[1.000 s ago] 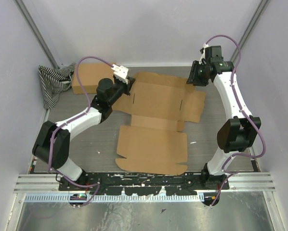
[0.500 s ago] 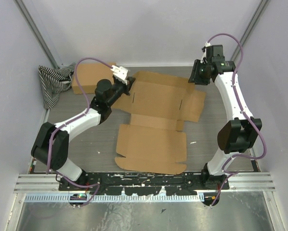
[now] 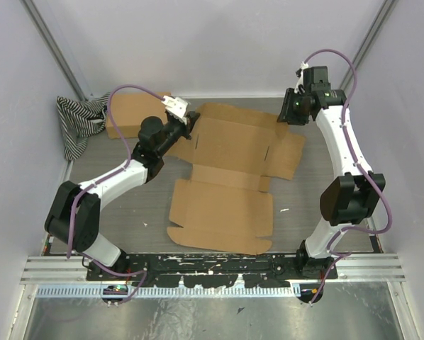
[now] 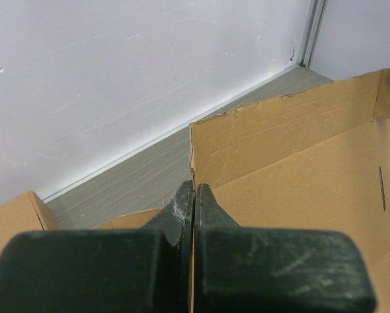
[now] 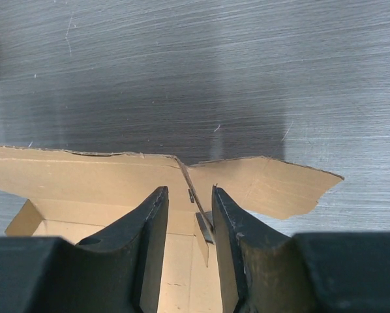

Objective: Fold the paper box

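Grey table (image 3: 152, 209), flat paper box (image 3: 230, 152), striped cloth (image 3: 76, 122)

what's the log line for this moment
box: not yet folded | left pincer: shut on its far-left corner | right pincer: open astride its far-right corner

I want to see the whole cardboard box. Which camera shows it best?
The top external view: the whole unfolded paper box is in frame there. The left wrist view shows only the far flap and part of the main panel, the right wrist view only those and a side flap.
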Tool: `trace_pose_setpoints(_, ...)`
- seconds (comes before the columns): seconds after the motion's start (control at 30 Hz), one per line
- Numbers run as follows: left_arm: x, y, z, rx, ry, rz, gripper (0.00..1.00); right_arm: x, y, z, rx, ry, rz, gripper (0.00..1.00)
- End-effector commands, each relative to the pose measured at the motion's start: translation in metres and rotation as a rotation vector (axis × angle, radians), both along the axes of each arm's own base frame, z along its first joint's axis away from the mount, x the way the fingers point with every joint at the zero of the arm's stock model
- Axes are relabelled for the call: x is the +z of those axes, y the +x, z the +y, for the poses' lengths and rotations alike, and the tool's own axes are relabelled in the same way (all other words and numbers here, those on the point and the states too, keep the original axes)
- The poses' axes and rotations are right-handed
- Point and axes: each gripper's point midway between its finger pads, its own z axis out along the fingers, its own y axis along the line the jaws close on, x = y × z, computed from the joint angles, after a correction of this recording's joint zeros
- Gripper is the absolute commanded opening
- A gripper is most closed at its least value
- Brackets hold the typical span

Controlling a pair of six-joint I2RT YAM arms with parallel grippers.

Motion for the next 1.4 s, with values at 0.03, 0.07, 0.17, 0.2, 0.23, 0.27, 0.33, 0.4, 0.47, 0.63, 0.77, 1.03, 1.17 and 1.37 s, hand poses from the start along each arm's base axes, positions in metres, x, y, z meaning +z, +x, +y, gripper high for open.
trace_pose_setpoints(0.03, 0.027, -0.009, 0.002, -0.012, -0.038, -0.080, 0.00, 0.015, 0.008, 0.007, 0.042, 0.017, -0.048, 0.36)
trace_pose_setpoints(0.07, 0.027, -0.009, 0.002, -0.010, -0.039, -0.081, 0.00, 0.014, 0.008, 0.009, 0.048, 0.023, -0.044, 0.33)
trace_pose_setpoints(0.17, 0.027, -0.007, 0.002, -0.002, -0.039, -0.078, 0.00, 0.012, 0.005, 0.015, 0.068, 0.034, -0.032, 0.18)
trace_pose_setpoints(0.2, 0.026, -0.006, 0.002, -0.002, -0.040, -0.076, 0.00, 0.011, 0.005, 0.016, 0.072, 0.033, -0.028, 0.13)
trace_pose_setpoints(0.23, 0.027, -0.005, 0.001, -0.002, -0.042, -0.073, 0.00, 0.009, 0.004, 0.017, 0.073, 0.034, -0.020, 0.06)
trace_pose_setpoints(0.27, 0.027, -0.004, 0.001, -0.002, -0.043, -0.065, 0.00, 0.007, 0.004, 0.018, 0.074, 0.030, -0.015, 0.02)
trace_pose_setpoints(0.33, 0.027, -0.002, 0.000, 0.004, -0.050, -0.048, 0.10, 0.002, 0.005, 0.017, 0.061, 0.013, -0.005, 0.01)
trace_pose_setpoints(0.4, 0.027, 0.001, 0.003, 0.028, -0.054, -0.016, 0.36, 0.002, 0.009, 0.016, 0.036, -0.028, -0.021, 0.01)
trace_pose_setpoints(0.47, 0.030, 0.004, 0.008, 0.063, -0.055, 0.025, 0.63, 0.008, 0.016, 0.019, 0.025, -0.063, -0.078, 0.01)
trace_pose_setpoints(0.63, 0.041, 0.000, 0.024, 0.141, -0.057, 0.094, 0.98, 0.039, 0.035, 0.038, 0.021, -0.073, -0.301, 0.01)
trace_pose_setpoints(0.77, 0.048, -0.004, 0.037, 0.200, -0.053, 0.149, 0.98, 0.063, 0.042, 0.049, 0.006, -0.024, -0.455, 0.01)
trace_pose_setpoints(1.03, 0.036, -0.008, 0.041, 0.221, 0.062, 0.329, 0.15, 0.074, 0.032, 0.072, 0.005, -0.060, -0.666, 0.01)
trace_pose_setpoints(1.17, 0.016, -0.016, 0.041, 0.227, 0.098, 0.467, 0.12, 0.061, 0.027, 0.078, -0.016, -0.060, -0.684, 0.03)
trace_pose_setpoints(1.37, -0.017, -0.043, 0.037, 0.178, 0.099, 0.623, 0.14, 0.037, 0.018, 0.070, -0.085, -0.068, -0.649, 0.02)
